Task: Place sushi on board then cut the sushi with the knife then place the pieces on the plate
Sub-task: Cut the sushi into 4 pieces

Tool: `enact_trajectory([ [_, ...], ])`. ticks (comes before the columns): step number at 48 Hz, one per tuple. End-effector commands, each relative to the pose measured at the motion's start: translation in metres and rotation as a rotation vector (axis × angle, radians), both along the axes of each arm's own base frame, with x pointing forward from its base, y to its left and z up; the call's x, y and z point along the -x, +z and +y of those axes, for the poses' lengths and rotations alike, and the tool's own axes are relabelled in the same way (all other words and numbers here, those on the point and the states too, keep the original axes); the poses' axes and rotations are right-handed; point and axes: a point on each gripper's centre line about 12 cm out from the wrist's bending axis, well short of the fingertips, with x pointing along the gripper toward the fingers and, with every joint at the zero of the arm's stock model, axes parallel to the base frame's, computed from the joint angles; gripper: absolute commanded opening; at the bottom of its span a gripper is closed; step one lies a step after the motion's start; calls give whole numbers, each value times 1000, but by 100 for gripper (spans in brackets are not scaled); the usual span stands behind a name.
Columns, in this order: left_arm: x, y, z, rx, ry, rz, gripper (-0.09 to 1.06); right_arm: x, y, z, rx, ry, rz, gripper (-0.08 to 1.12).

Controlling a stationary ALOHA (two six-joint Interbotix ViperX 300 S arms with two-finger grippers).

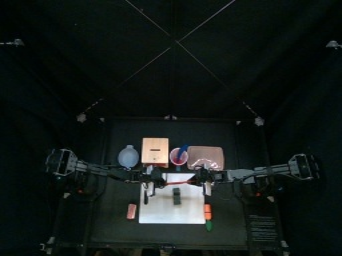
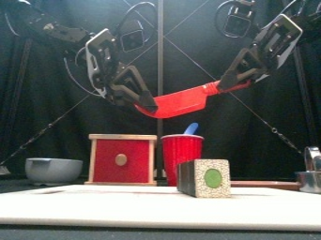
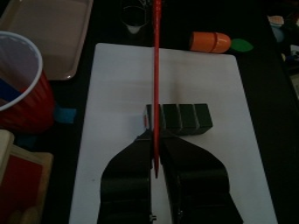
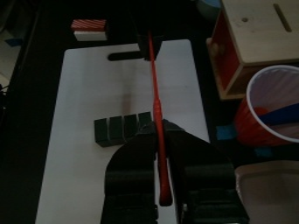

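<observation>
1. Blue-grey, the bowl sits at the lower left of the front view. Just right of it is the wooden box with its red front. Both stand behind the white board and play no part in this step.
2. Left of centre and up in the air, the left pincer is closed on the blade end of the red knife. The knife hangs aslant above the board, touching nothing below it.
3. At lower centre the red cup holds the blue knife and a red thing.
4. Just right of the cup and nearer the front, the sushi roll lies on the board. Its dark blocks are joined, and it sits under the knife and well apart from it.
5. Right of centre, up high, the right pincer is clamped on the handle end of the knife.
6. In the top view the pink plate lies right of centre on the worktop, behind the board. No sushi pieces show on it.
7. The placing looks done, and the cutting is in hand but not begun. The knife seems to be shared between the two arms. Next, one pincer probably has to let go. The other must then turn the edge down, line it up with a seam between blocks, and press straight down so the roll does not slide.
</observation>
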Motion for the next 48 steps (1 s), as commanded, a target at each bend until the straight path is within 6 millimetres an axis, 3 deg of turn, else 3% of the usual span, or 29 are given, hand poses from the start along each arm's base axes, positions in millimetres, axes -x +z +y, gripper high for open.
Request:
enact_trajectory([
  [1, -6, 8, -2, 5, -2, -26, 40, -1, 2, 6, -18, 11, -4, 29],
  [18, -15, -13, -22, 29, -33, 28, 40, 1, -35, 13, -76, -9, 206, 29],
  [48, -21, -38, -33, 70, -21, 93, 40, -10, -65, 11, -58, -15, 335, 29],
])
